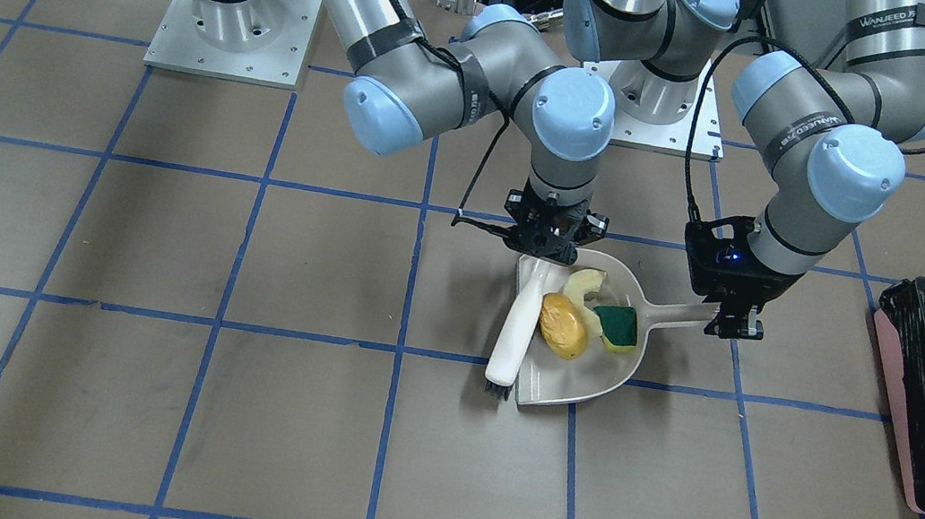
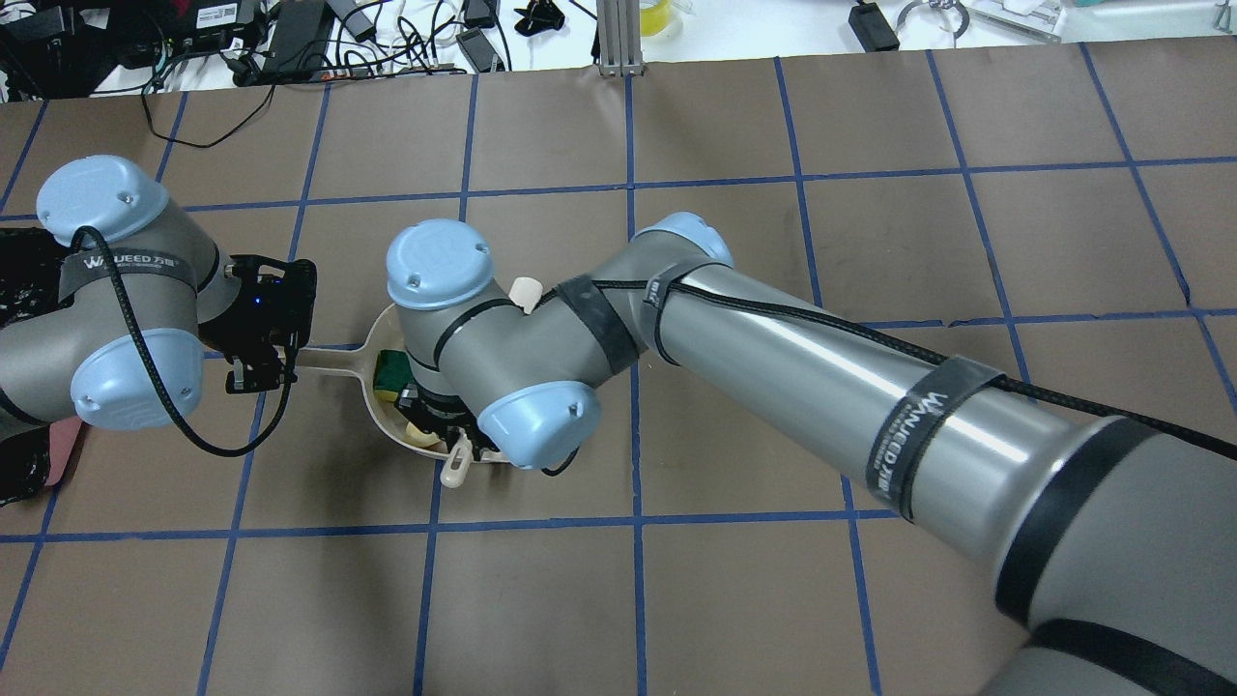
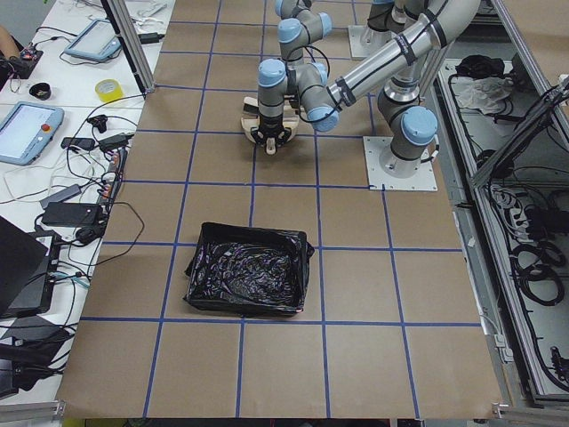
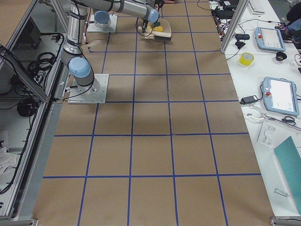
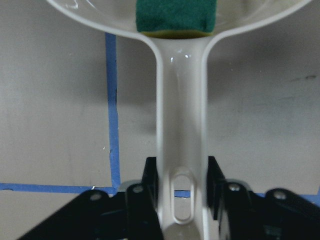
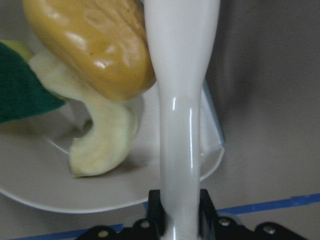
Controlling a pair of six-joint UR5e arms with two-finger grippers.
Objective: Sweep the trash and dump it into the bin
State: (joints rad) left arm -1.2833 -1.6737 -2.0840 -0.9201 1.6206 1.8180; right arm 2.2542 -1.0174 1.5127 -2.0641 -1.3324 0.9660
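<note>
L gripper (image 1: 734,328) clamped on glossy beige dustpan (image 1: 573,386) handle; R gripper (image 1: 550,249) pinching smooth brush (image 1: 517,329); lumpy trash (image 1: 564,325) in pan, frame ctr.

Both arms are the same build, left arm (image 1: 816,128) and right arm (image 1: 418,63). Polished silver tubes, matte grey joint housings, light-blue round end caps (image 1: 855,174) with small recessed screws. Black bands (image 2: 923,435) with white "WANJEED" lettering wrap the links. A black braided cable (image 1: 694,156) runs outside each arm, cinched under black straps, with a loose loop near the wrist. Square silver base plates (image 1: 184,48) have bolt holes round the edge. The left wrist has a black boxy module (image 1: 711,263) with a small blue LED (image 1: 731,258). Both the left gripper (image 1: 738,328) and right gripper (image 1: 552,252) are black and angular; round screw heads show in the wrist views.
</note>
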